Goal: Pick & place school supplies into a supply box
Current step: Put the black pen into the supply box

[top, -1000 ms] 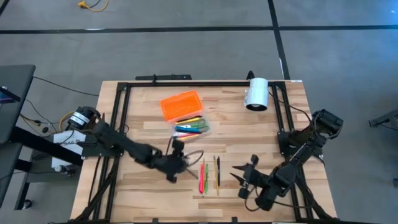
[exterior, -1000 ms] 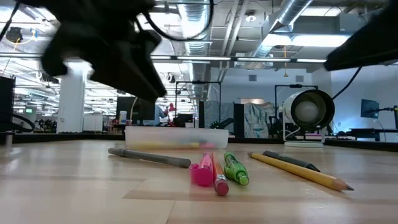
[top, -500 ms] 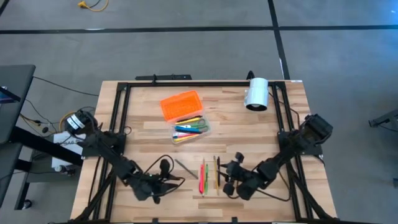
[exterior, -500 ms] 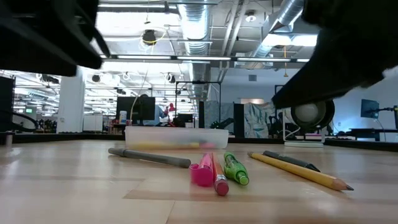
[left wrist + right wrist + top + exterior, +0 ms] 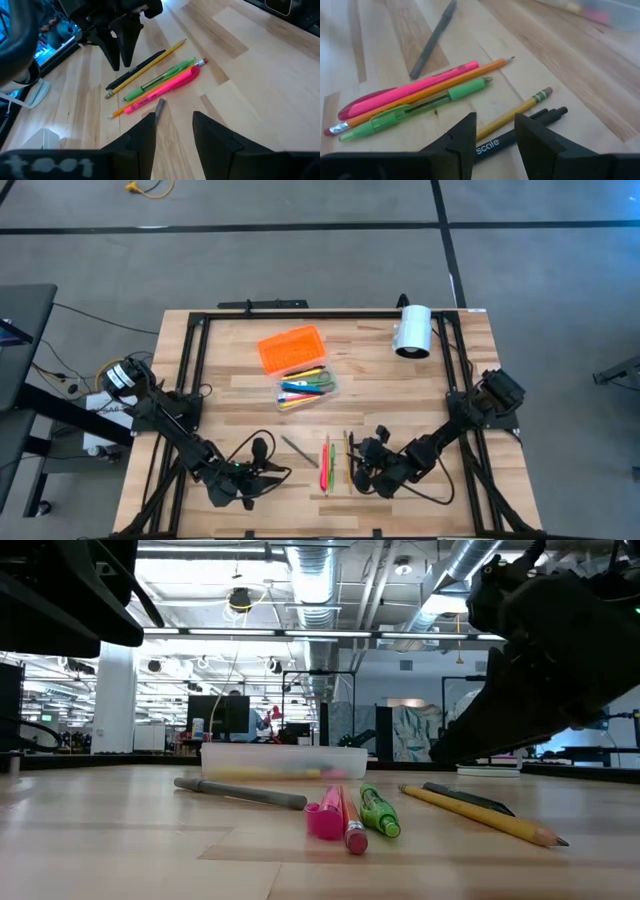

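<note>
From above, the clear supply box (image 5: 306, 387) sits mid-table with its orange lid (image 5: 291, 349) beside it; the level view shows only its blurred front wall, contents unreadable; five pens and pencils (image 5: 337, 462) lie parallel near the front edge, long axes running front to back, a grey pen (image 5: 298, 450) slanted beside them; the left gripper (image 5: 262, 448) and right gripper (image 5: 376, 442) flank them, both empty, fingers parted.

Pale, matt wood-plank surface (image 5: 250, 380); ribbed translucent orange plastic lid (image 5: 292, 348); clear plastic pencil case base (image 5: 283, 761); glossy pink plastic pen (image 5: 410, 93); matt grey pen (image 5: 433, 39); yellow painted wooden pencil (image 5: 512, 115).
</note>
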